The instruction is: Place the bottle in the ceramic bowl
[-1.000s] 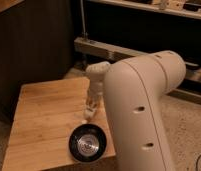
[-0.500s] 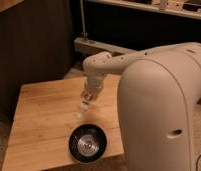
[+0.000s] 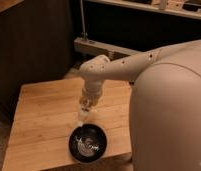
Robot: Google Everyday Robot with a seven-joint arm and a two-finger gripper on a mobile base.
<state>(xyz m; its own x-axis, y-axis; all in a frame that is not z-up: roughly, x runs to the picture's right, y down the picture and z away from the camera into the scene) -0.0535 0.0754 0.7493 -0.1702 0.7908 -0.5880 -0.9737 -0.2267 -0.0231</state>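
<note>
The ceramic bowl is round, glossy black with a silvery centre, and sits near the front edge of the wooden table. My gripper hangs from the white arm, pointing down, just behind the bowl's far rim. It is shut on the bottle, a small slim whitish thing that hangs below the gripper, its lower end just above the bowl's far rim.
My large white arm body fills the right side and hides the table's right part. A metal rail and shelf stand behind the table. Dark floor lies to the left of the table.
The gripper with the bottle has moved up and a little towards the bowl. The arm body has swung further right.
</note>
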